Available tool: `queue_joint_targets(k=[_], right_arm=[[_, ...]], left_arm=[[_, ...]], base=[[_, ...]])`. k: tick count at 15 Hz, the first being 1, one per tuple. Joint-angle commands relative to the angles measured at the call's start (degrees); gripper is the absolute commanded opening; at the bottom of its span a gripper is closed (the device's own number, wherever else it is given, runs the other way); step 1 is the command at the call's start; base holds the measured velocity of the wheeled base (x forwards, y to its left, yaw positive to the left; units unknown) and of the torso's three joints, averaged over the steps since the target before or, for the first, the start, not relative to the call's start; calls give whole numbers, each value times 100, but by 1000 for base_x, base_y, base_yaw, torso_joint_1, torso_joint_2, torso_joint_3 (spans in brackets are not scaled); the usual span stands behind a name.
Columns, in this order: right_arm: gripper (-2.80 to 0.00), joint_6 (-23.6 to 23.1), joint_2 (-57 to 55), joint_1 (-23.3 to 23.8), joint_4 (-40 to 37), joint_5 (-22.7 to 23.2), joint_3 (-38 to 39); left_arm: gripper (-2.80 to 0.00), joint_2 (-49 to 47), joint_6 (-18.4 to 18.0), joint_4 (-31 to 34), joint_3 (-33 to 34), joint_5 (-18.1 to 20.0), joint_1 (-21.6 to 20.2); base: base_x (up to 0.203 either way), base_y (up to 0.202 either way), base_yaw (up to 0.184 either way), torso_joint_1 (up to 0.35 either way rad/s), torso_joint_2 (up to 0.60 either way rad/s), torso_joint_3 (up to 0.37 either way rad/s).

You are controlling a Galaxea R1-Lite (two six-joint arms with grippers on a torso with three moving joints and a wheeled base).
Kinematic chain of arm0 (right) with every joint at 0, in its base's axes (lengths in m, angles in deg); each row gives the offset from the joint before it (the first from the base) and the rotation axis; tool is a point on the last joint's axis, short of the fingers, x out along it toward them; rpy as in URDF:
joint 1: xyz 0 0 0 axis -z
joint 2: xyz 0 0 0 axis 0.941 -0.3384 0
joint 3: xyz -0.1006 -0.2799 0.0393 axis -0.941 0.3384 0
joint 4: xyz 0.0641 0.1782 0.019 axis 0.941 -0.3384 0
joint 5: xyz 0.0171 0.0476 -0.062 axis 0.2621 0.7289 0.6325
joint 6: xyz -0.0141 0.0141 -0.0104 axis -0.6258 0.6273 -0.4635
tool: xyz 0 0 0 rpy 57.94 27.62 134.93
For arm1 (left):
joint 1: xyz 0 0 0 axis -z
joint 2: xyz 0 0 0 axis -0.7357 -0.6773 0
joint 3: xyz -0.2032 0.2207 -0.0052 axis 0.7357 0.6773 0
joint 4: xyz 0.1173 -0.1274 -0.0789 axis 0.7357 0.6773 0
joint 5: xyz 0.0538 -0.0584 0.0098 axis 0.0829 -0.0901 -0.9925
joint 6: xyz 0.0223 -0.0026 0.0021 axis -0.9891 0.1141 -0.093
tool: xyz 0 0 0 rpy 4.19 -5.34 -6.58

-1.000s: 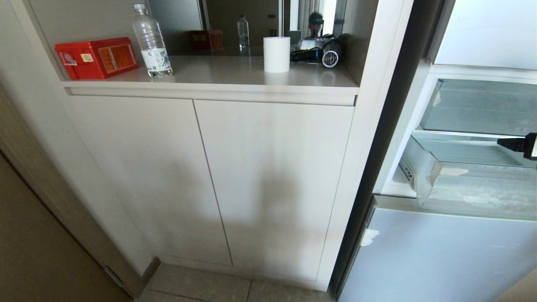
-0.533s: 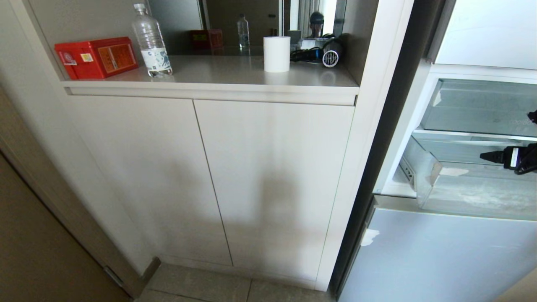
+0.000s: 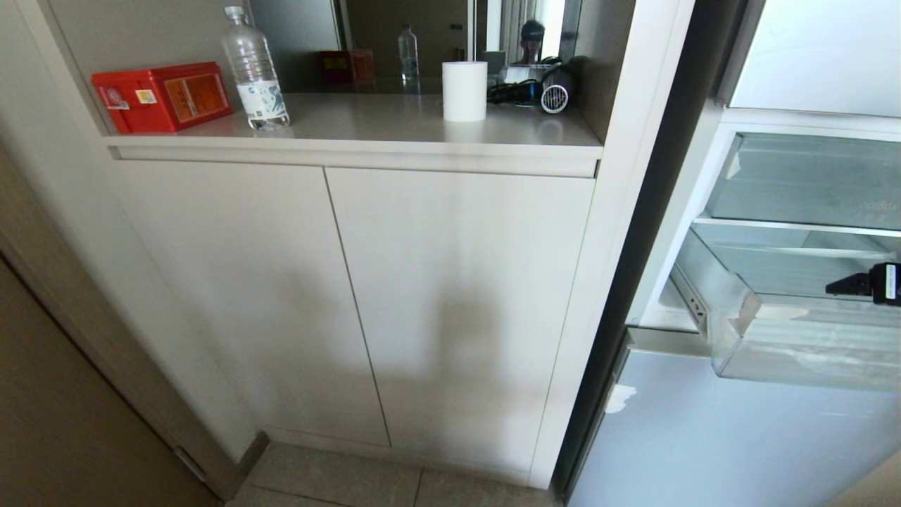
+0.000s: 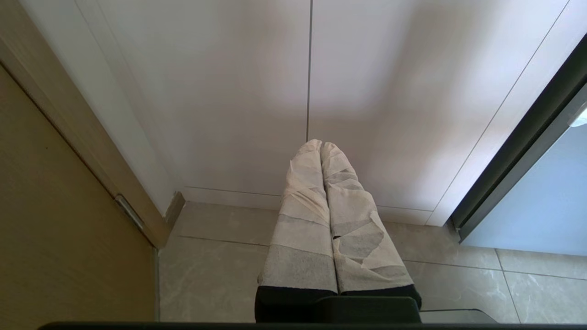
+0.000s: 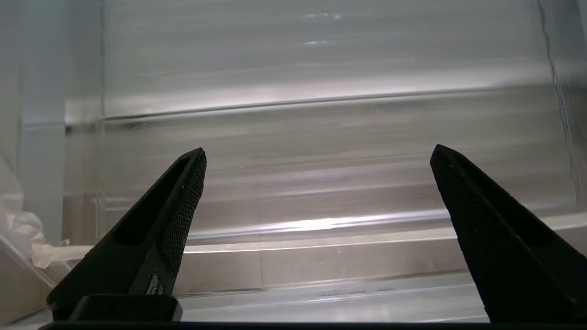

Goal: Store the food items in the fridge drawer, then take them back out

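A: What do I have across the room, left to right?

B: I see a wooden door (image 3: 63, 394), then a pale cabinet (image 3: 338, 296) standing on the tiled floor (image 3: 331, 482). On its counter (image 3: 394, 130): a red box (image 3: 163, 96) at the left edge, a water bottle (image 3: 254, 69) just beside it, a white roll (image 3: 464, 91) and a hair dryer (image 3: 556, 88) toward the right back corner.

A: And the containers?

B: At the right, the fridge drawer (image 3: 788, 352) stands pulled out; I see no fruit in it. My right gripper (image 5: 316, 192) sits over it, fingers spread wide, holding nothing.

A: The left?

B: My left gripper (image 4: 321, 146) hangs low before the cabinet, taped fingers pressed together
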State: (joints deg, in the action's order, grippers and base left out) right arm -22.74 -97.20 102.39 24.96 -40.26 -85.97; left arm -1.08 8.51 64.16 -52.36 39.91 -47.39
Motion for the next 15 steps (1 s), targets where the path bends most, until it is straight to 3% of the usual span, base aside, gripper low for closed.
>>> queue_joint_targets(k=[1,4,9,15], right_arm=[[0,-6,276,121,-148,11,-6],[0,-21,637,279,-740,16,26],[0,-118,909,536,-809,55,105],[0,-148,341,536,-876,64,-200]], left_arm=[[-280,-8,0,4,1,-4,-6],[-280,-8,0,4,1,-4,0],[-280,-8,9,4,1,-4,2],[-280,-8,0,4,1,-4,-6]], base=[[0,0,0,0,0,0],[0,0,0,0,0,0],[0,0,0,0,0,0],[0,0,0,0,0,0]])
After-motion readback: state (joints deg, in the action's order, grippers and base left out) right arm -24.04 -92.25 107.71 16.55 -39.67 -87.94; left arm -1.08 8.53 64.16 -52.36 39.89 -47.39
